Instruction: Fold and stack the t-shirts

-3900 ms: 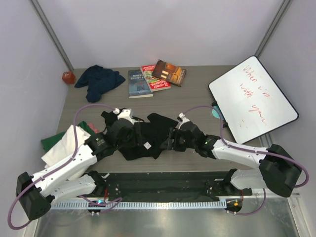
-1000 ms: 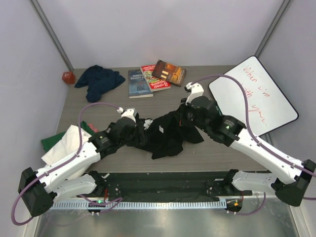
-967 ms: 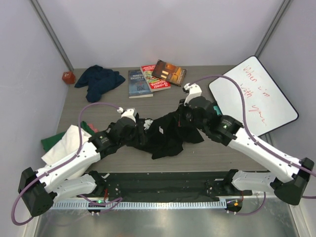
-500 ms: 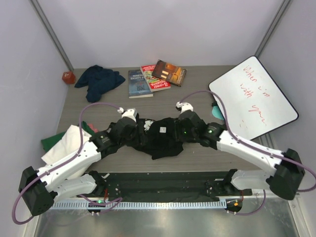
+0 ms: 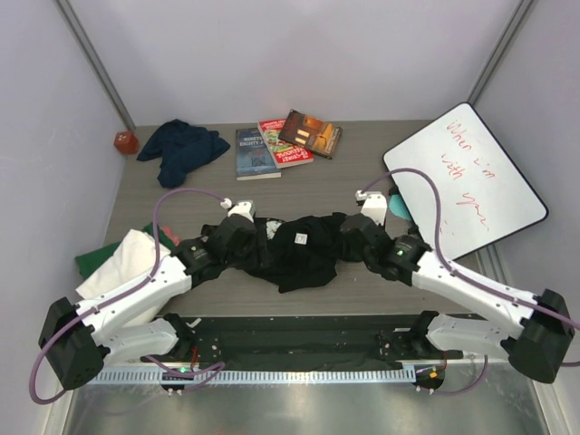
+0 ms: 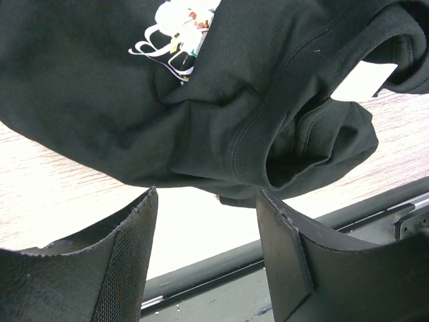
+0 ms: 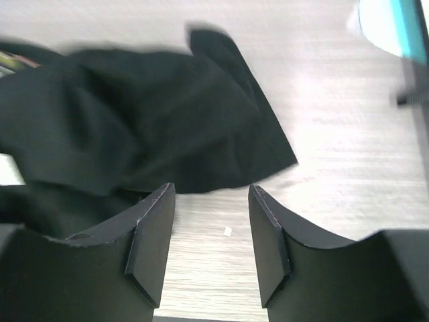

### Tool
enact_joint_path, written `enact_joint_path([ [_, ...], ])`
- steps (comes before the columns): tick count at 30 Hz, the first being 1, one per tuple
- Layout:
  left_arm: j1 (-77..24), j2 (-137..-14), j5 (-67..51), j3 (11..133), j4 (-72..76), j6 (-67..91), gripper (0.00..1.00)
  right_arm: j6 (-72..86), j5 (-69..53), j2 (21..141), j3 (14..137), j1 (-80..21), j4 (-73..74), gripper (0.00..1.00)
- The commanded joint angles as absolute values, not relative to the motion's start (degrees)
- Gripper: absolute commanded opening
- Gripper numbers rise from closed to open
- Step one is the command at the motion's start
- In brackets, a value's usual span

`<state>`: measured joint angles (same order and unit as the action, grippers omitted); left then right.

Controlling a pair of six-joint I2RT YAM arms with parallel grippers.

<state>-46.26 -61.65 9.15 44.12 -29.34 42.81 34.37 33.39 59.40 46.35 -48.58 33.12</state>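
Near the middle of the table point(image 5: 362, 177) I see the black t-shirt point(image 5: 294, 256) lying in a crumpled heap, drawn out from left to right between my two arms. Its white label point(image 5: 299, 239) faces up on top of the folds. A patch of pale print point(image 6: 175, 30) shows in the left wrist view.

My left gripper point(image 6: 208, 200) sits at the shirt's left end. Its jaws are spread wide with nothing between them, and the bunched cloth lies just past the fingertips. My right gripper point(image 7: 210, 193) is at the shirt's right end, also spread and empty. Bare tabletop shows between its fingers, with the shirt's edge just beyond them. That view is blurred, so I cannot tell whether the tips touch the cloth.

Off in the far left corner the navy t-shirt point(image 5: 181, 149) lies rumpled, with a small red object point(image 5: 125, 142) just to its left by the wall. Along the left edge, nearer to me, the white t-shirt point(image 5: 122, 265) lies over the green t-shirt point(image 5: 86, 263), partly under my left arm. Three books point(image 5: 285, 140) overlap in a fan at the far middle. A whiteboard point(image 5: 467, 181) with red writing lies at the right, and a teal mat point(image 5: 396, 205) shows at its left edge.
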Motion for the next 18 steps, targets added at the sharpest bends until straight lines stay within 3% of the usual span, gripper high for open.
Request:
enact_joint_path([
  [1, -46.1, -59.7, 9.4, 44.1, -27.9, 41.9, 0.61, 38.1, 37.9, 64.8, 44.7, -48.3, 35.2, 0.54],
  [5, -46.0, -57.9, 10.6, 43.4, -29.0, 41.8, 0.61, 40.9, 38.8, 65.9, 42.5, -46.1, 35.2, 0.62],
  [10, -46.1, -57.5, 10.6, 43.2, -28.9, 41.7, 0.61, 39.7, 31.7, 64.6, 38.2, -35.1, 32.0, 0.62],
  [18, -46.1, -60.2, 9.1, 44.4, -27.5, 41.7, 0.61, 38.1, 26.4, 70.0, 39.1, -32.2, 28.0, 0.61],
])
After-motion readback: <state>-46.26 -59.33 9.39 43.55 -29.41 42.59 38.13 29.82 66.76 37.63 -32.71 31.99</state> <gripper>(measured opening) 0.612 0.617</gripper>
